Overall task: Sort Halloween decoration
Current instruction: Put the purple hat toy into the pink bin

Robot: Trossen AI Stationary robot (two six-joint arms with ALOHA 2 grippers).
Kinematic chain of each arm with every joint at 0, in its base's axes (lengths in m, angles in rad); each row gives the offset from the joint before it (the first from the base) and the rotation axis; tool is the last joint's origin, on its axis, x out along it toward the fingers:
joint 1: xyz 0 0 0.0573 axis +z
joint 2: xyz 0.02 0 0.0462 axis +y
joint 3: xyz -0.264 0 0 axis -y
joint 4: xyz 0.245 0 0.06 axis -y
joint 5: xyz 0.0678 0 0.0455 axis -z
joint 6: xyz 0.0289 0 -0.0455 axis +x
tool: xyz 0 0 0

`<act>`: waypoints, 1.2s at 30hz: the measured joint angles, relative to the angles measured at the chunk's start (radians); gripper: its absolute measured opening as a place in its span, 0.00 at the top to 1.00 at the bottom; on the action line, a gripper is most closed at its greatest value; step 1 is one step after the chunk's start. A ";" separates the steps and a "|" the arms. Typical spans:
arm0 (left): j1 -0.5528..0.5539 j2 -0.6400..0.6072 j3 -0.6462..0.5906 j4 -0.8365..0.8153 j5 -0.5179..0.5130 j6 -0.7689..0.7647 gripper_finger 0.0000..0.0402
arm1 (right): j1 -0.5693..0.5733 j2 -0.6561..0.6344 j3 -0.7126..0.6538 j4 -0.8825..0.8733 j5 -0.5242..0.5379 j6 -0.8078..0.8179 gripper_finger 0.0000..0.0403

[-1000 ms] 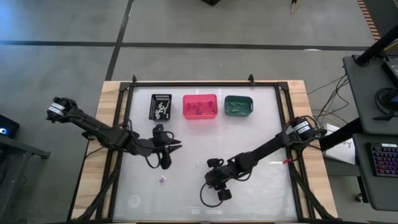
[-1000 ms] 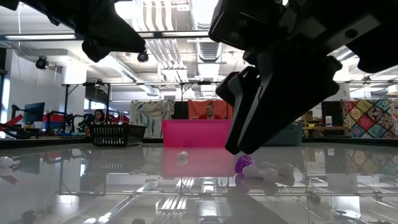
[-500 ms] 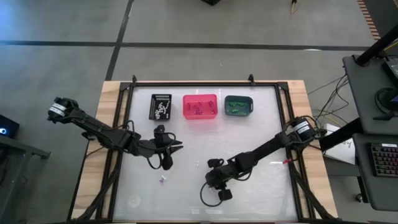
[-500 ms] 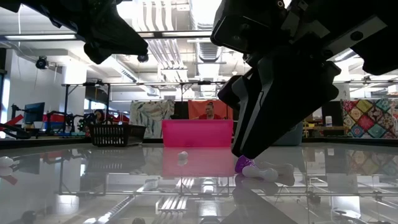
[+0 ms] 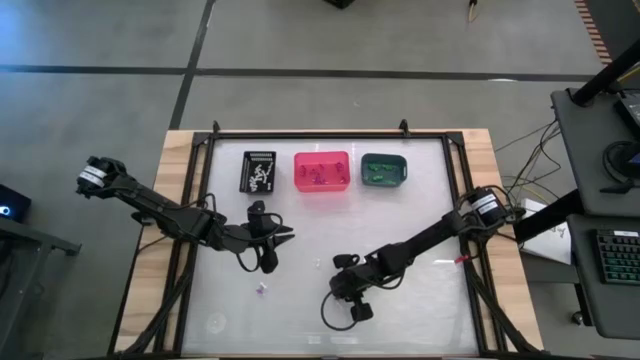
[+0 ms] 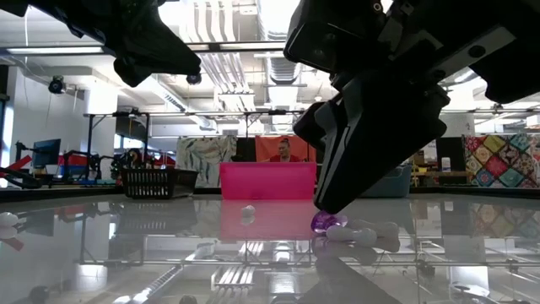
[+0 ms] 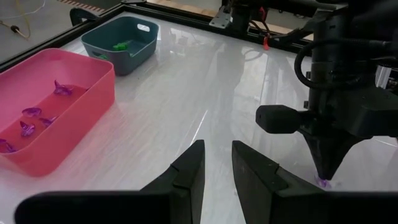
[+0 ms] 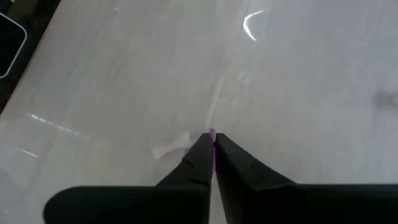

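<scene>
In the low view my right gripper (image 6: 331, 211) is shut on a tiny purple trinket (image 6: 325, 222) on the glass table, near the middle in the high view (image 5: 333, 291). A white trinket (image 6: 368, 233) lies right beside it. Another white trinket (image 5: 318, 263) and a purple-and-white one (image 5: 262, 288) lie loose on the table. My left gripper (image 7: 217, 168) hovers left of centre (image 5: 278, 240), its fingers slightly apart with nothing between them. At the back stand a black bin (image 5: 260, 170), a pink bin (image 5: 321, 171) with purple trinkets and a teal bin (image 5: 383, 169) with green ones. My right gripper pinches the purple trinket (image 8: 212, 134) between the very tips of its two fingers. The fingers slant down at it from the table's right side. The trinket sits at the table top, with only a sliver showing between the tips.
The three bins stand in a row along the far edge. A black frame (image 5: 200, 230) borders the glass. The near half of the table between the two arms holds only the loose trinkets. People and furniture show in the room beyond.
My right gripper has shut its fingers on the purple trinket without moving off the spot. The trinket has shifted a little toward the fingertips and stays on the table. My left gripper has kept still.
</scene>
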 joint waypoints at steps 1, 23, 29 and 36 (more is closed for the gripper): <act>0.000 0.000 0.000 0.000 0.000 0.000 0.84 | -0.002 -0.002 0.000 -0.001 0.000 0.000 0.98; -0.005 -0.098 0.026 0.004 -0.001 0.115 0.84 | -0.258 -0.247 -0.001 -0.034 0.247 -0.158 0.98; -0.006 -0.143 0.034 0.002 -0.002 0.153 0.84 | -0.466 -0.251 -0.001 -0.030 0.415 -0.168 0.98; -0.007 -0.145 0.032 -0.031 -0.001 0.138 0.84 | -0.617 -0.238 -0.002 -0.026 0.185 -0.145 0.98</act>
